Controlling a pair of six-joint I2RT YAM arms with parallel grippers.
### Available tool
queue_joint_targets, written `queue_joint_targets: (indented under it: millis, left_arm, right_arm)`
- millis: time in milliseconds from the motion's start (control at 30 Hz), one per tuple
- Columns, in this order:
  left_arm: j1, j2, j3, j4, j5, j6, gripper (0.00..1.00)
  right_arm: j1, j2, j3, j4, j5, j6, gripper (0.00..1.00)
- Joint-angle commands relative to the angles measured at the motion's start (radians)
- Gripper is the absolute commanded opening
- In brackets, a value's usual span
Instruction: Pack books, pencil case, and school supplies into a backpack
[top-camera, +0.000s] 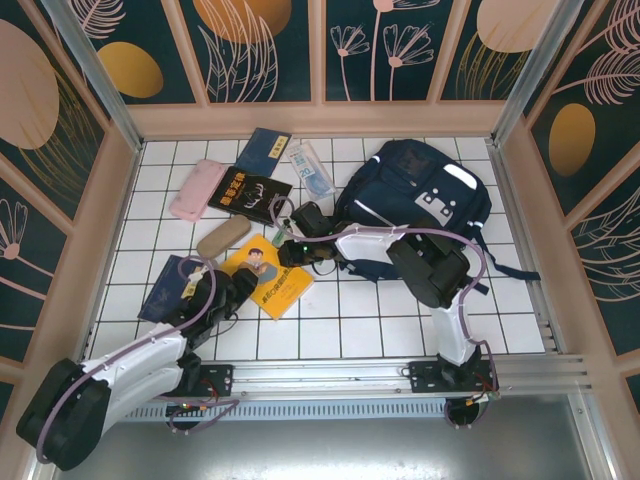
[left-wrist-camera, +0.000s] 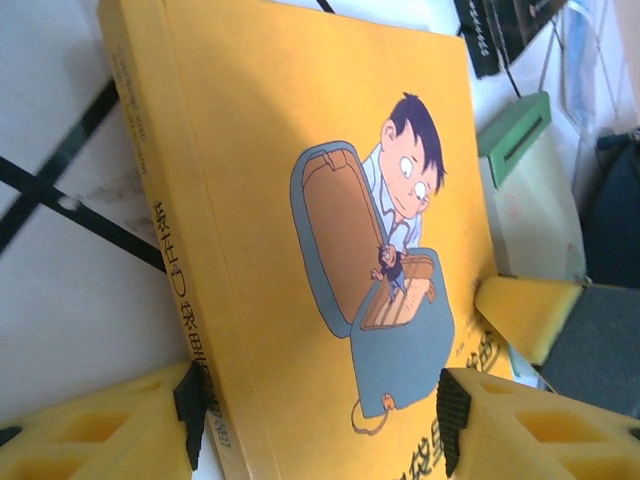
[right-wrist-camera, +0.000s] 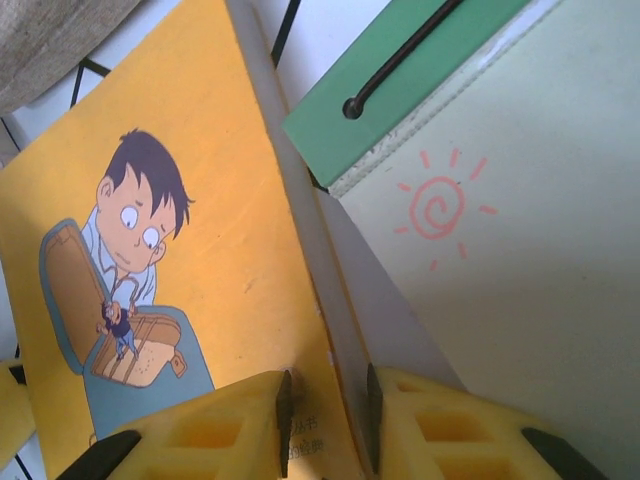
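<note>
Two end effectors at the yellow book (top-camera: 268, 283), which lies cover up on the white-tiled bench (top-camera: 380, 310), cartoon boy and suitcase showing.

Left end effector (left-wrist-camera: 315, 420): wide, fingers astride the yellow book's near corner. One pad is at the spine and the other is over the cover. Cannot tell whether either presses.

Right end effector (right-wrist-camera: 327, 405): narrow, pinching the yellow book's page edge on the side away from the spine. That edge looks raised.

Notepad (right-wrist-camera: 500, 300): pale green with a red sun doodle, just beside the pinched edge.

Backpack (top-camera: 415, 190): right of the yellow book and farther back, apart from it.

Black book (top-camera: 250, 193): beyond the yellow book, apart. Navy booklet (top-camera: 265, 150) and clear packet (top-camera: 312, 170) lie farther off the same way.
</note>
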Motion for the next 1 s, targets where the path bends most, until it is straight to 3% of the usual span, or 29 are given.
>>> queue_joint_targets:
  millis: [0, 267, 367, 500, 600, 867, 967]
  left_arm:
    - [-0.023, -0.051, 0.017, 0.334, 0.187, -0.049, 0.64]
    - [-0.023, -0.059, -0.034, 0.476, 0.182, -0.095, 0.64]
    - [-0.023, -0.066, -0.008, 0.385, 0.156, -0.069, 0.57]
    - [-0.023, -0.063, 0.025, 0.216, 0.111, -0.054, 0.41]
    - [-0.023, -0.07, 0.047, 0.098, 0.077, -0.034, 0.4]
    - [-0.023, -0.067, 0.093, -0.056, 0.04, 0.013, 0.23]
    - [-0.023, -0.068, 0.111, -0.099, 0.031, 0.036, 0.1]
  right_arm:
    - [0.03, -0.021, -0.042, 0.035, -0.17, 0.055, 0.27]
    - [0.018, -0.043, -0.068, 0.069, -0.195, 0.087, 0.26]
    - [0.017, -0.046, -0.07, 0.069, -0.191, 0.091, 0.27]
    - [0.011, -0.065, -0.073, 0.066, -0.167, 0.095, 0.27]
    - [0.0, -0.083, -0.078, 0.062, -0.151, 0.095, 0.27]
    - [-0.022, -0.103, -0.067, 0.038, -0.132, 0.086, 0.28]
    - [-0.028, -0.114, -0.053, 0.021, -0.122, 0.08, 0.29]
